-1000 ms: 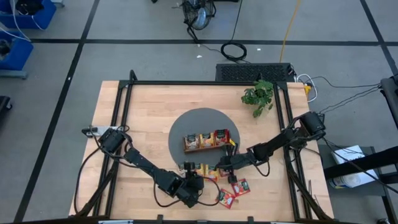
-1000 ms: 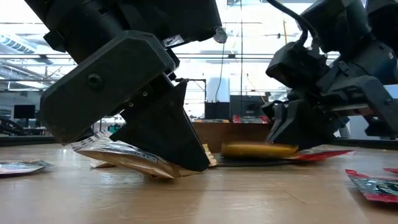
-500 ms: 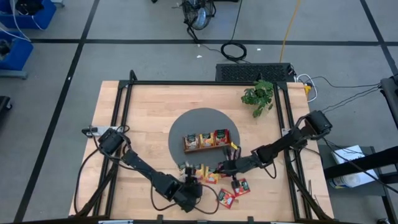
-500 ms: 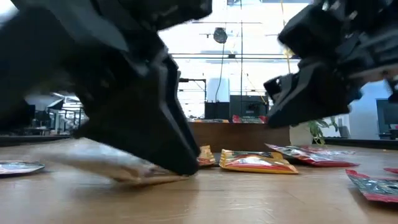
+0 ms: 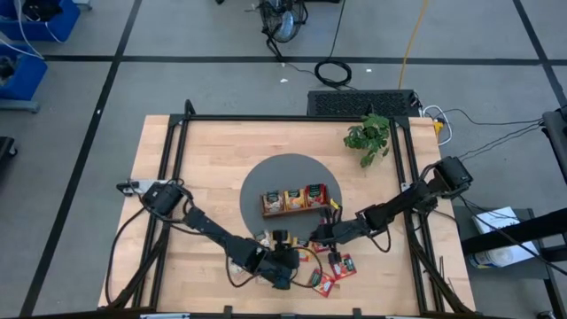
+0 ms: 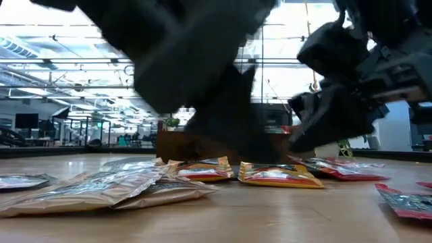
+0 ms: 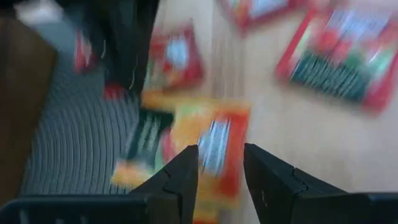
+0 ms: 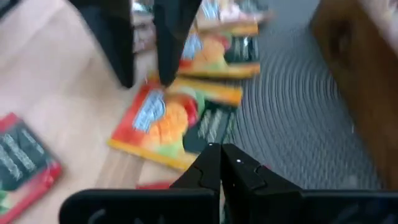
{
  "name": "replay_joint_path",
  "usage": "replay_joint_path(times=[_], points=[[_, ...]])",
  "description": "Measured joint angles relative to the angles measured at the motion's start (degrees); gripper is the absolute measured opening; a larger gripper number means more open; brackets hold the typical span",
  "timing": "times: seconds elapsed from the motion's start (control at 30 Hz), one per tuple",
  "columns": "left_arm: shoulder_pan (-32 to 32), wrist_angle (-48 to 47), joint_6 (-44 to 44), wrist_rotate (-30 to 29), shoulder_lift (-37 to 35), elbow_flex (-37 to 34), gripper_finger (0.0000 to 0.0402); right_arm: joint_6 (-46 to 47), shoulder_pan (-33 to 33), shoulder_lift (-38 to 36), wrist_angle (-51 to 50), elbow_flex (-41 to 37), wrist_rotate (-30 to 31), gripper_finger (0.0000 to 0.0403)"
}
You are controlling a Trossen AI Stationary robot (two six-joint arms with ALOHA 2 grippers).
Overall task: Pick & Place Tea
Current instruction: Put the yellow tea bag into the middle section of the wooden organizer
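Two grippers by the tray [image 5: 291,201]: I'd centre the empty, part-open left gripper [image 7: 221,163] over the orange sachet [image 7: 214,146]; right gripper [image 8: 221,163] closed, empty.

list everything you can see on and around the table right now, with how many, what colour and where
tray: one, brown wood, on the mat, sachets in its three compartments
mat: one, grey, round, mid-table
loose tea sachets: several, red, orange and tan, near edge of the table
plant: one, green, far right corner
table: one, light wood, dark frame
left tool: open, empty, over the orange sachets
right tool: shut, empty, beside it, low over the sachets
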Motion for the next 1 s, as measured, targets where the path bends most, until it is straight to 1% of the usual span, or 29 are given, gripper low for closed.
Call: replay_joint_path(times=[0.17, 0.27, 0.4, 0.67, 0.77, 0.87, 0.93, 1.0], points=[[0.48, -0.21, 0.44, 1.5, 1.47, 0.02, 0.0134, 3.68, 0.24, 0.0, -6.47, -0.02, 1.85, 0.0], [0.5, 0.4, 0.48, 1.64, 2.1, 0.06, 0.0134, 5.68, 0.8, -0.11, -8.27, 0.04, 3.01, 0.0], [0.37, 0.33, 0.37, 2.06, 2.1, 0.06, 0.0134, 7.05, 2.29, -0.08, -8.31, 0.04, 6.33, 0.0], [0.37, -0.12, -0.49, 2.73, 2.17, -0.11, 0.0134, 10.07, 1.55, -2.23, -6.48, -0.02, 5.81, 0.0002], [0.37, 0.16, -1.08, 2.63, 2.19, -1.0, 0.0134, 9.94, 0.83, -2.23, -5.9, -0.02, 1.34, 0.0015], [0.47, 1.74, -1.43, 2.48, 2.15, -2.26, 0.0134, 9.96, -0.23, -2.31, -3.72, -0.02, -6.45, 0.0038], [0.5, 3.52, -1.77, 2.49, 2.12, -3.36, 0.0134, 10.17, -0.95, -2.31, -4.12, -0.02, -8.66, 0.0056], [0.48, 5.73, -1.46, 2.41, 2.1, -4.41, 0.0134, 12.72, -2.02, -2.27, -5.17, -0.02, -9.07, 0.0073]])
